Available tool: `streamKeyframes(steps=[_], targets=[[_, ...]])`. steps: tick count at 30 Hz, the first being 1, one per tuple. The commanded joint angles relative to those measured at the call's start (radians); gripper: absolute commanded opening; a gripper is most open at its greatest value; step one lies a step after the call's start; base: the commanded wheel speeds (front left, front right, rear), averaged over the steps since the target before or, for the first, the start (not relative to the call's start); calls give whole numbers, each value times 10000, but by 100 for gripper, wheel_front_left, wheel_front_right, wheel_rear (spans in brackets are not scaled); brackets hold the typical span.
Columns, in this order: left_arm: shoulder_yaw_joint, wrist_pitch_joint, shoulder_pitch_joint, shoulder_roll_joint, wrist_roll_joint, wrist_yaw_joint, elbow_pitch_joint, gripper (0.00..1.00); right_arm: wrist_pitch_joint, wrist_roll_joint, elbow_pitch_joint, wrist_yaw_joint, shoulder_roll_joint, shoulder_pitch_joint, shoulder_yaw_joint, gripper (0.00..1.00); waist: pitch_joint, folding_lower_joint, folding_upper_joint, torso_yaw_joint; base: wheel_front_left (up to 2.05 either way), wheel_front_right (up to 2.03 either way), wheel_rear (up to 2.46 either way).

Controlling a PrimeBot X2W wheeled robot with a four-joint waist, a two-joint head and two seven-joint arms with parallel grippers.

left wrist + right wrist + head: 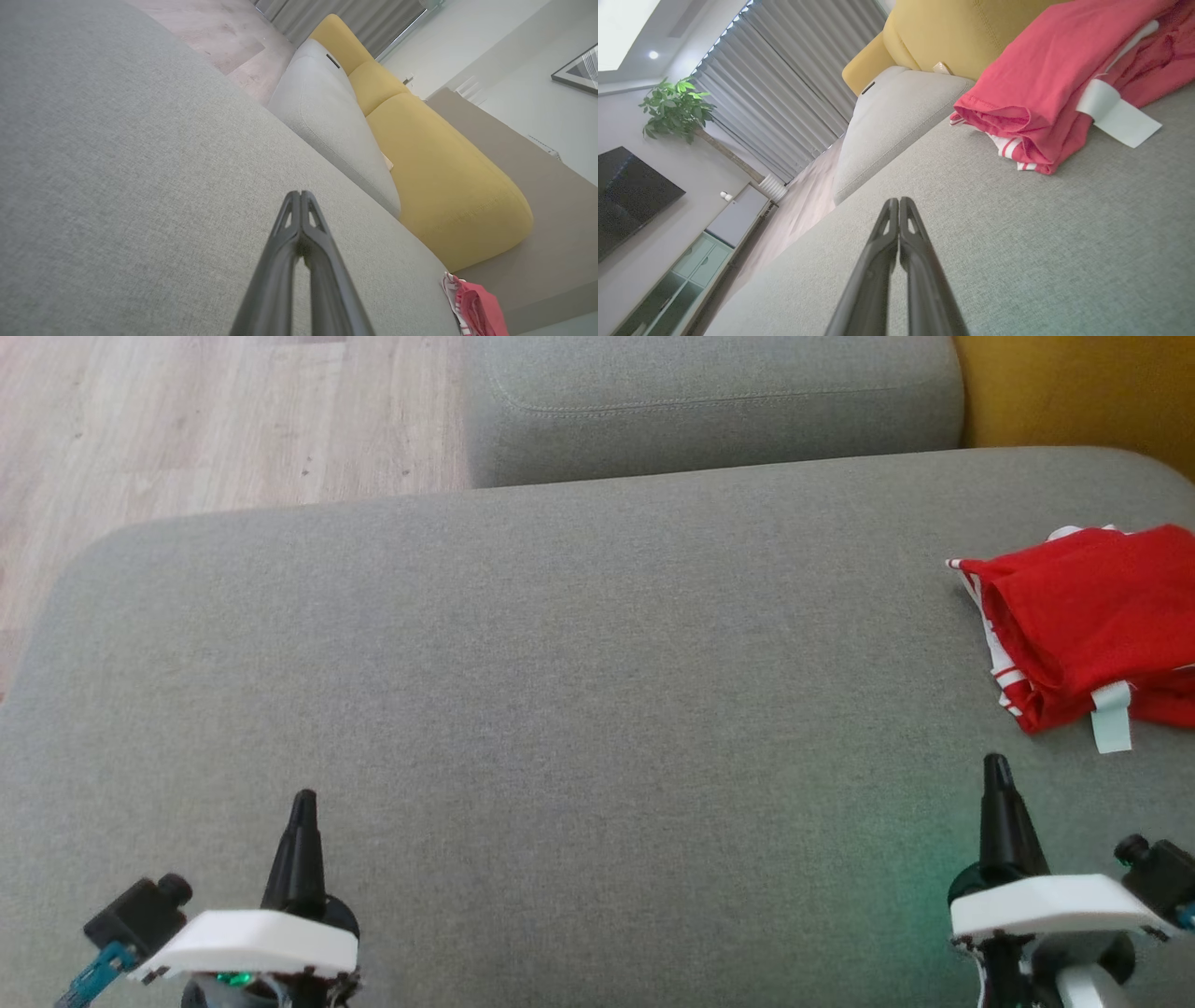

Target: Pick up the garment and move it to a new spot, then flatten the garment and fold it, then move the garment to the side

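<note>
The garment is red with white striped trim and a pale tag. It lies folded in a compact heap at the right edge of the grey sofa seat, partly cut off by the picture's edge. The garment lies ahead and to the right of the right fingers, and its corner sits at the lower right of the left wrist view. My right gripper hovers just short of it, shut and empty. My left gripper is low on the left, far from the cloth, shut and empty. Both finger pairs are pressed together.
A second grey cushion sits beyond the seat, with a yellow backrest at the upper right. Wooden floor lies past the seat's left and far edges. A TV, cabinet and plant stand across the room.
</note>
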Motion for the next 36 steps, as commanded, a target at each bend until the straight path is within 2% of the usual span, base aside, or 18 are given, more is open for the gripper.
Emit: streamKeyframes(steps=[1,36], targets=[[219,50,-513,145,-248,-66,-258,0,61,301,-378,-3,-144,-526,21,0,0,0,0,-2,0,0,0],[836,1070,-1059,211,-3743,-421,127,0,1064,4208,-433,-6,-185,-810,-356,0,6,0,0,-67,0,0,0]])
